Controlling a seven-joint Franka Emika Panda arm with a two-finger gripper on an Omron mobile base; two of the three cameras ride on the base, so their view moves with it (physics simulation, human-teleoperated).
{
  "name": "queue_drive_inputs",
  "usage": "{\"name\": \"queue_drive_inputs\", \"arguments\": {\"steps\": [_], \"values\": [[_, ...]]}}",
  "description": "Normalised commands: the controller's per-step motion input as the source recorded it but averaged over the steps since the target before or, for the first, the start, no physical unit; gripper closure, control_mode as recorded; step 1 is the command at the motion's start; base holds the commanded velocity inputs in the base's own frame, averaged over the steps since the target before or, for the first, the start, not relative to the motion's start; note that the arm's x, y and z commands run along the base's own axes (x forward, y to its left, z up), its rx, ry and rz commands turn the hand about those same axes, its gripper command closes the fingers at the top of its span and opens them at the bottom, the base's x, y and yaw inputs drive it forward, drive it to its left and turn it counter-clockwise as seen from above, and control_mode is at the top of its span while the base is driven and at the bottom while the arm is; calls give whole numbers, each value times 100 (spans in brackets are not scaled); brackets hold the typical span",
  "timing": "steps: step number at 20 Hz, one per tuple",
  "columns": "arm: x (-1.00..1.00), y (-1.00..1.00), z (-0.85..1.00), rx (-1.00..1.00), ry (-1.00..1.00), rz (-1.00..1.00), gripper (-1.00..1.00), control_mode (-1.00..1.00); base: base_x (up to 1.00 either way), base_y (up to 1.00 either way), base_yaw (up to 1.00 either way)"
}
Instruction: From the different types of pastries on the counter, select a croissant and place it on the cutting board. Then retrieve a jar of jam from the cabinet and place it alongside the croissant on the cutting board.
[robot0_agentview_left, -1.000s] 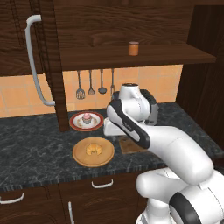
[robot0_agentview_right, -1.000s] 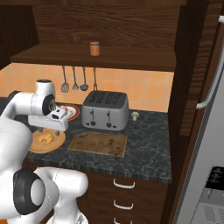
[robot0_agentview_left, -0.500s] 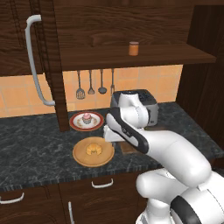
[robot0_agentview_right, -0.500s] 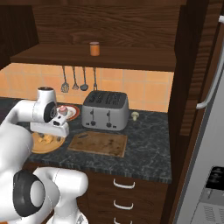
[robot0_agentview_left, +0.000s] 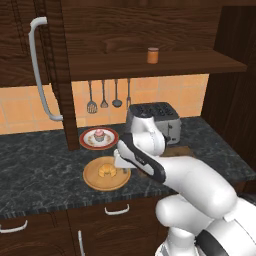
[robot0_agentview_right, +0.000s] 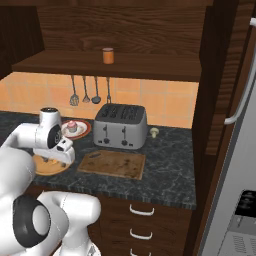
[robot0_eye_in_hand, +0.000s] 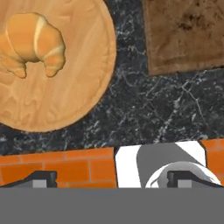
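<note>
The golden croissant (robot0_agentview_left: 106, 171) (robot0_eye_in_hand: 33, 43) lies on a round light-wood plate (robot0_agentview_left: 95, 183) (robot0_eye_in_hand: 65, 87) on the black counter (robot0_agentview_left: 40, 170). My gripper (robot0_agentview_left: 120, 162) (robot0_agentview_right: 64, 149) (robot0_eye_in_hand: 113, 179) hangs just above the plate's right edge, open, with nothing between its fingertips (robot0_eye_in_hand: 41, 178). The dark cutting board (robot0_agentview_right: 112, 164) (robot0_eye_in_hand: 188, 35) lies bare to the right of the plate, in front of the toaster. The pink-frosted cupcake (robot0_agentview_left: 99, 134) (robot0_agentview_right: 72, 126) sits on a red-rimmed plate behind. The jar of jam (robot0_agentview_left: 152, 55) (robot0_agentview_right: 107, 55) stands on the cabinet shelf (robot0_agentview_left: 190, 64).
A silver toaster (robot0_agentview_left: 154, 119) (robot0_agentview_right: 121, 125) stands behind the board. Utensils (robot0_agentview_left: 104, 95) hang on the tiled wall. A tall door with a curved grey handle (robot0_agentview_left: 39, 75) is at the left; a fridge (robot0_agentview_right: 240, 150) is at the right. A small pale object (robot0_agentview_right: 154, 131) sits beside the toaster.
My hand has come down and moved a little toward the round plate with the croissant. Its jaws stay wide. Nothing else has moved.
</note>
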Motion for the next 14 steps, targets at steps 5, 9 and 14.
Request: {"name": "queue_drive_inputs", "arguments": {"steps": [5,9,14], "values": [[0,36,-21,-1,-8,-44,-100,-100,0,0,0],[0,26,-24,-1,-6,-58,-100,-100,0,0,0],[0,29,-22,0,-3,-59,-100,-100,0,0,0]]}}
